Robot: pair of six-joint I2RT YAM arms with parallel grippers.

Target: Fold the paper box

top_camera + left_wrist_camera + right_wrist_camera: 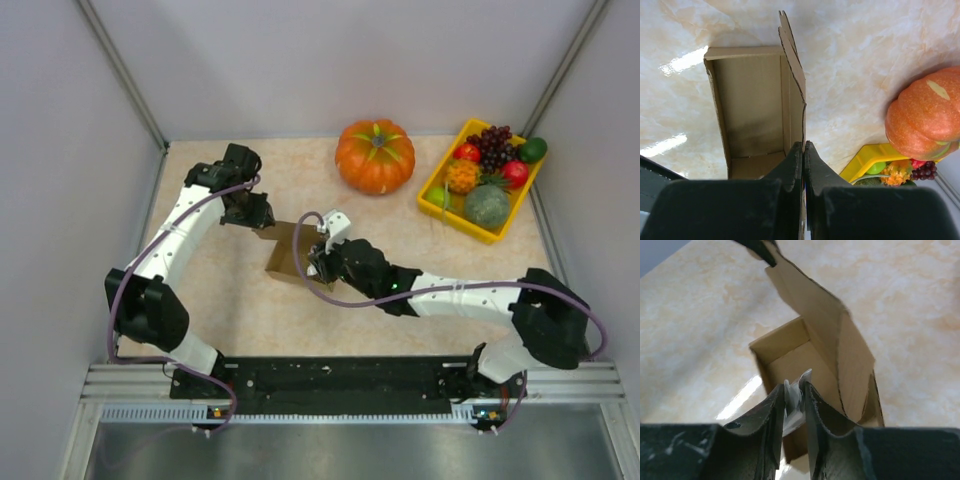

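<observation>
The paper box (283,252) is a small plain brown cardboard box, open on the table between both grippers. In the left wrist view its inside (752,110) is empty and a flap stands up along its right side. My left gripper (804,146) is shut on the edge of that right wall; from above it (260,218) sits at the box's far left corner. My right gripper (795,387) hovers over the open box (790,352), opening, with a small whitish crumpled piece (794,396) between its fingers. From above it (318,262) is at the box's right side.
An orange pumpkin (375,155) sits at the back, also in the left wrist view (927,120). A yellow fruit tray (437,197) stands at the back right. Grey walls close in the left, back and right sides.
</observation>
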